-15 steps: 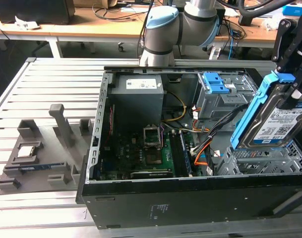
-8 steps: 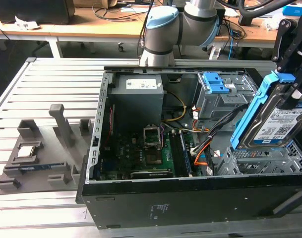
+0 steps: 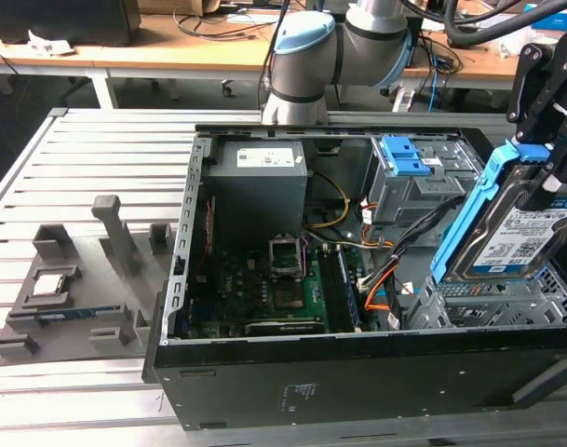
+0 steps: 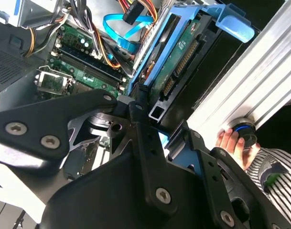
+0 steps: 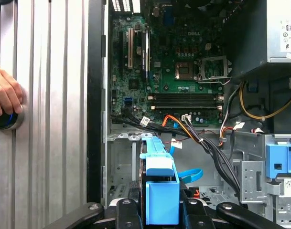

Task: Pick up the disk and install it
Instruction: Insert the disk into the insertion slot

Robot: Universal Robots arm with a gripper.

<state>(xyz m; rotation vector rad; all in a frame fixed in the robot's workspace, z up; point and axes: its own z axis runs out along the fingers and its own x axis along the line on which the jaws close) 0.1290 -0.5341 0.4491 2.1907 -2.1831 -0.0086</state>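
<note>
- The slatted metal table [image 3: 78,149] carries an open computer case [image 3: 357,372] lying on its side, motherboard [image 3: 264,289] exposed.
- At the case's end on the exterior view's right are a grey drive bay [image 3: 409,191] and, nearer the camera, a perforated metal cage [image 3: 488,298].
- The disk [image 3: 530,233] hangs on edge just above that cage. It is tilted, label facing outward, and it is not seated in anything.
- The gripper [image 3: 548,168] is closed on the disk's upper end. It probably clamps the blue bracket, though the contact itself is hidden.
- Orange and black cables [image 3: 385,279] lie loose between the motherboard and the cage, close to the disk's lower edge.
- A person's hand [image 5: 4,93] holds a round black knob standing on the table beside the case.
- Risks, as I judge them:
  - The tilt could make the bracket bind on the cage wall.
  - The disk's lower edge could catch the cables and drag them.
  - A grip on plastic alone could let the drive twist.
</note>
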